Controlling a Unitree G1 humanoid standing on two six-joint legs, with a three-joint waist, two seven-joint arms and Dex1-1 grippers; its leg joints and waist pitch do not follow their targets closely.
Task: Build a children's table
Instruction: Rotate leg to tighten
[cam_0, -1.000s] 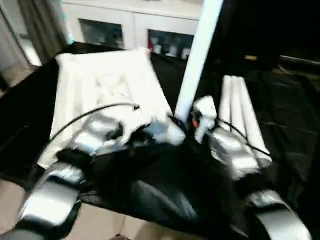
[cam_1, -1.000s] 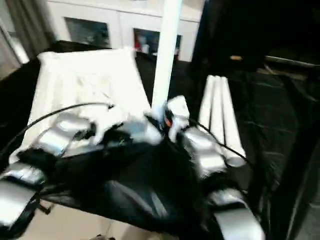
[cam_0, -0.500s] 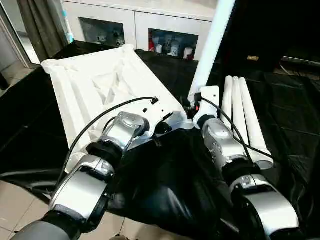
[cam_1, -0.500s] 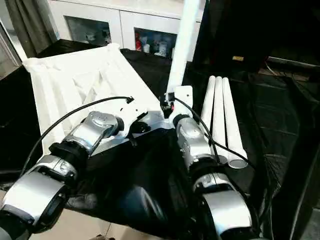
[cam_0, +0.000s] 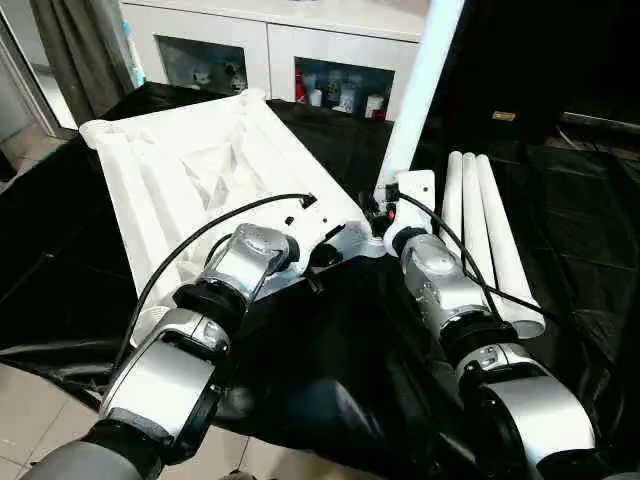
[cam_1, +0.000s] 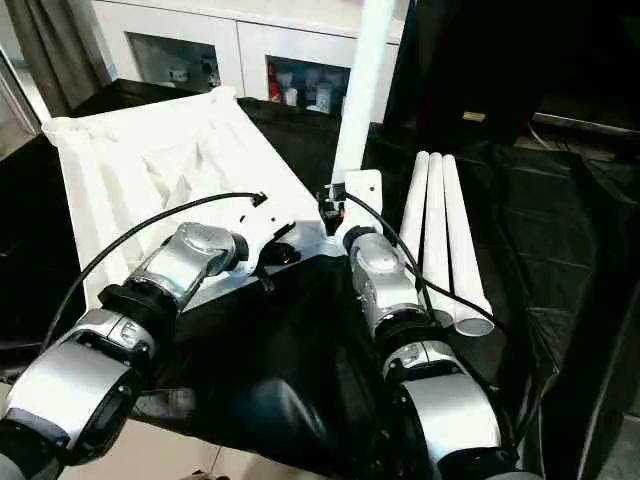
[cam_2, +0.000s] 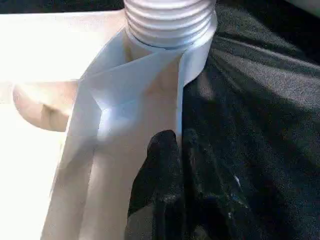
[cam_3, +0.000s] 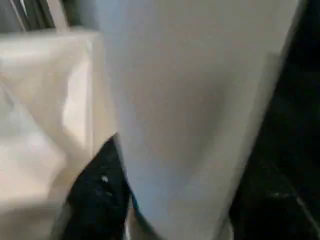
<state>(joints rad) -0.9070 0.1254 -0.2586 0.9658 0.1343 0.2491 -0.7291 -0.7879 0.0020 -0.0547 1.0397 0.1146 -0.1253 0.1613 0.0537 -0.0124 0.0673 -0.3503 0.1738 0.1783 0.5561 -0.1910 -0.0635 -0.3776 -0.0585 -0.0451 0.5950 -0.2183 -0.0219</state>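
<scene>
Closest to the camera were the robot's 2 silver forearms, reaching out over the black cloth-covered table (cam_0: 330, 380). The left claw (cam_2: 172, 150) was clenched, its 2 black fingers pinching the near corner wall of the white plastic rectangular tabletop (cam_0: 190, 170) between them, right below the round corner socket. That tabletop lay upside down with its ribbed underside showing, on the left part of the cloth and angled away from the robot.

The right claw (cam_0: 380, 215) sat at that same near corner, right up against the base of the upright white tapered tube leg (cam_0: 415, 95). In the right wrist view 1 black finger (cam_3: 100, 190) lay alongside the leg, but the other finger was hidden behind it, so I honestly couldn't tell if the claw was gripping the leg or just loose around it. The leg stood in the corner socket, leaning slightly, and its threaded end was visible at the socket in the left wrist view.

Just right of the right forearm, 3 more long white hollow tube legs (cam_0: 485, 235) lay side by side on the cloth, touching each other, open ends toward the robot.

Farther back stood a white cabinet with glass doors (cam_0: 290, 60), small items inside, and a grey curtain (cam_0: 85, 50) at the far left.
</scene>
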